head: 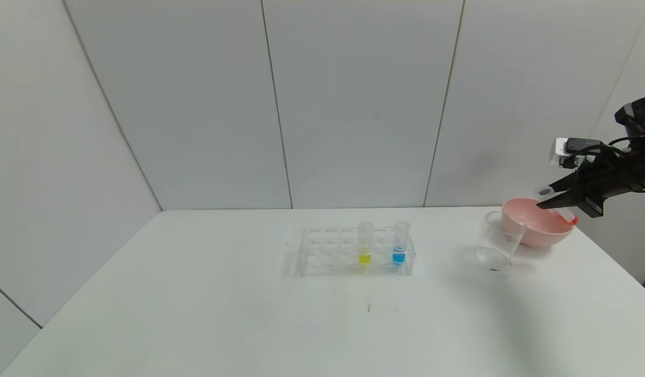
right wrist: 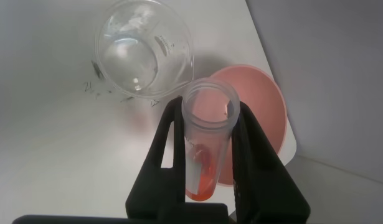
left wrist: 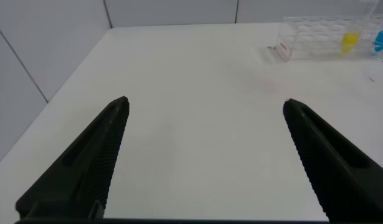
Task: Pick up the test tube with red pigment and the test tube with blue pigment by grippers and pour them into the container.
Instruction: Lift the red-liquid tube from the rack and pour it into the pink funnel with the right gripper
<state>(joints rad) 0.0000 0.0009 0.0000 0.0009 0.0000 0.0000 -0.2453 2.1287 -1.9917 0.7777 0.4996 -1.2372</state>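
Above the pink bowl (right wrist: 256,118), right claw (right wrist: 210,130) clamps red tube (right wrist: 207,143).

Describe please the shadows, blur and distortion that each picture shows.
Head view: even, soft light; the cup throws only a faint shadow on the table, and the wall seams lean but run straight. Left wrist view: the rack far off looks slightly soft. Right wrist view: the red tube in the right gripper is sharp; a soft shadow lies beside the cup.
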